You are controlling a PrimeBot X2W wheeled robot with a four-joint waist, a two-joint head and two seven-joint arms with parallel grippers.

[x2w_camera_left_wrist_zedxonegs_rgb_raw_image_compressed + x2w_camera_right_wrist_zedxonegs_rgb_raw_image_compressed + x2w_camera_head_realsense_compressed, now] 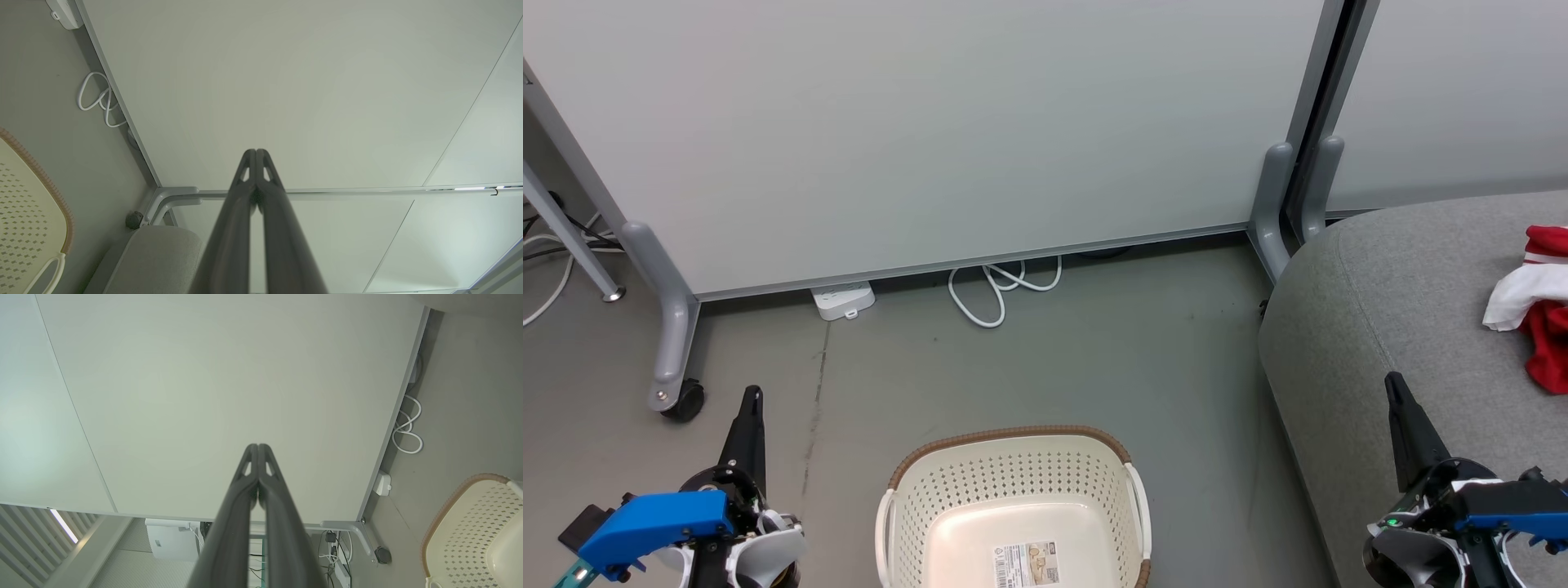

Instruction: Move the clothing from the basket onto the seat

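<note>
The basket (1013, 482) stands on the floor between my two grippers, its pale bottom in plain sight with a label sticker (1027, 563) on it. Right of the basket rises the grey seat (1388, 286). On it, well apart from the basket, lies the clothing (1547, 343) (a red and white heap, cut by the picture's edge, so I cannot count the pieces). My left gripper (754, 394) hovers left of the basket, fingers clenched together on nothing. My right gripper (1393, 380) hangs right of the basket, seen against the seat, likewise clenched and bare. Beyond the basket a white cable (1001, 290) coils at the foot of a partition (931, 122).
</note>
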